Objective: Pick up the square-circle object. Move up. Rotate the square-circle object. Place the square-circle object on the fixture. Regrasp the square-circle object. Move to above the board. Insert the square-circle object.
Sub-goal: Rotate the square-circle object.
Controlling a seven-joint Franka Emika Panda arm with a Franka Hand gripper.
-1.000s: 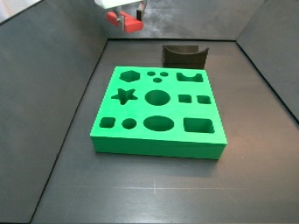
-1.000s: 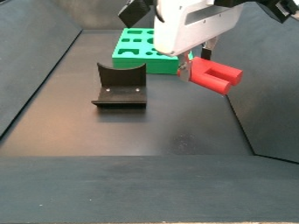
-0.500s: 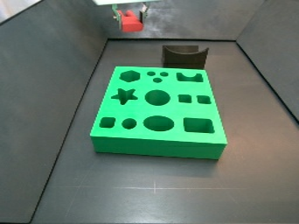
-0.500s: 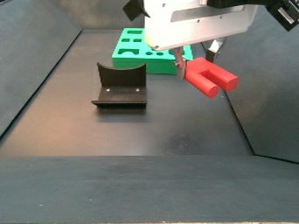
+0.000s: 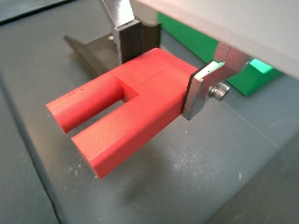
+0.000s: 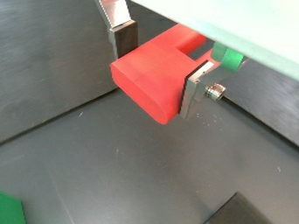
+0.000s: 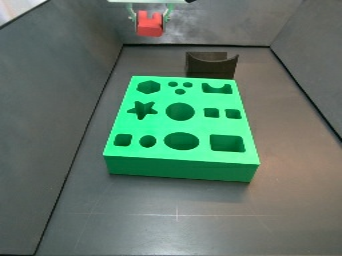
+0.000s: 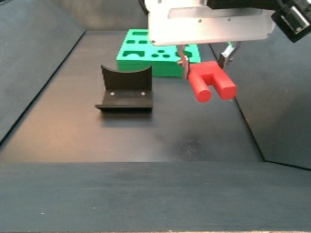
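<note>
the gripper, clamped on the square-circle object, has swung its forked end toward one side camera, high right of the fixture: rotation nearly done, placing next.

In a side view the gripper sits at twelve o'clock, cut by the frame's upper edge, but the square-circle object shows clearly between the fingers; its notched shape can be made out there. In another side view the arm's white housing runs off the edge at twelve o'clock, and it hides the far end of the board, perhaps half of it. In both wrist views the finger plates are cropped at twelve o'clock, and in one the fixture is partly hidden behind the peg.
</note>
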